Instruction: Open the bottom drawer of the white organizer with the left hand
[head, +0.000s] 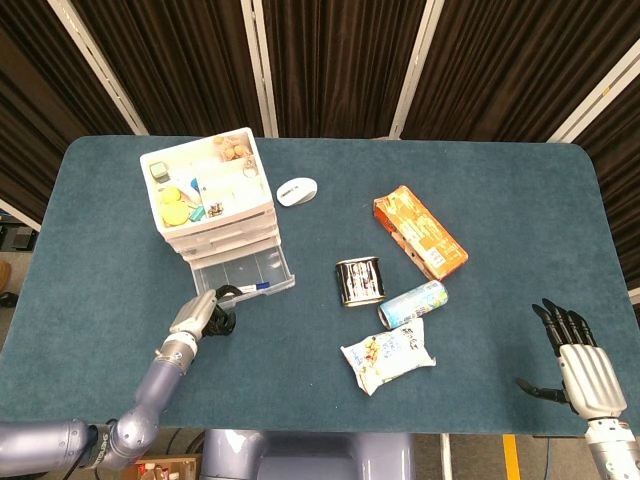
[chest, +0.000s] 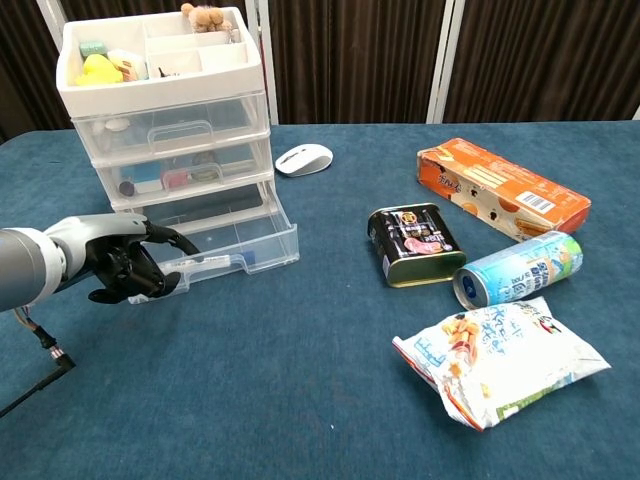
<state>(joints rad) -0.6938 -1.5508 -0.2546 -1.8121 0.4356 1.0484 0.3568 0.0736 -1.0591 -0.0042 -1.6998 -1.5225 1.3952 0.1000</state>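
The white organizer (head: 208, 195) (chest: 165, 110) stands at the back left of the table, its open top tray full of small items. Its clear bottom drawer (head: 243, 272) (chest: 225, 236) sticks well out toward the front. My left hand (head: 203, 316) (chest: 115, 268) grips the drawer's front handle, fingers curled around it. A pen-like item lies in the drawer near its front edge. My right hand (head: 582, 369) hovers open at the table's front right corner, far from the organizer; the chest view does not show it.
A white mouse (head: 296, 191) lies right of the organizer. Mid-table are a dark tin (head: 359, 280), a blue can (head: 412, 303) on its side, a snack bag (head: 388, 354) and an orange box (head: 420, 231).
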